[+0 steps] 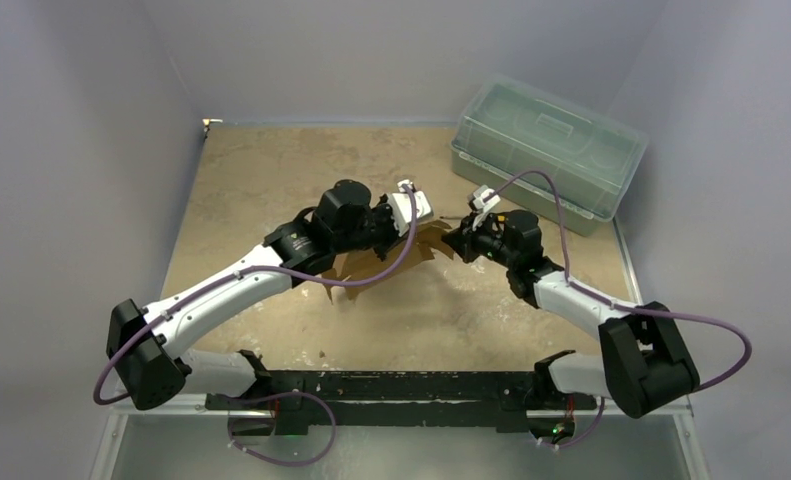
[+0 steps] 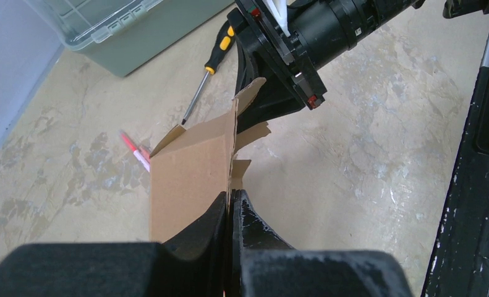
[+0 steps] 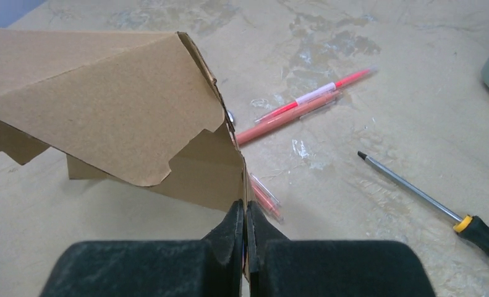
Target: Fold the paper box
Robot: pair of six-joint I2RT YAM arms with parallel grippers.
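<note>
Here the paper box (image 1: 426, 248) hangs partly folded at the middle of the table (image 1: 271, 180), pinched from both ends. The left gripper (image 2: 231, 201) is clenched on one thin cardboard edge, and the right gripper (image 3: 246, 207) is clamped the same way on the opposite edge. Whether the lower flaps touch the table I cannot tell.

From above, a green-tinted lidded bin (image 1: 546, 150) sits at 2 o'clock of the box, near the right arm's wrist and against the table's far right edge. In the right wrist view, red pens (image 3: 303, 105) lie on the table at 1 o'clock of the fingertips. Another pen lies just beside the fingertips, its end tucked under the cardboard. A screwdriver (image 3: 427, 201) with a yellow-and-black handle lies at 3 o'clock, its tip pointing toward the pens.

Grey walls (image 1: 71, 150) close the table at 9, 12 and 3 o'clock. Bare tabletop shows from 9 to 11 o'clock of the box, and again at 6 o'clock, before the black base rail (image 1: 391, 385).
</note>
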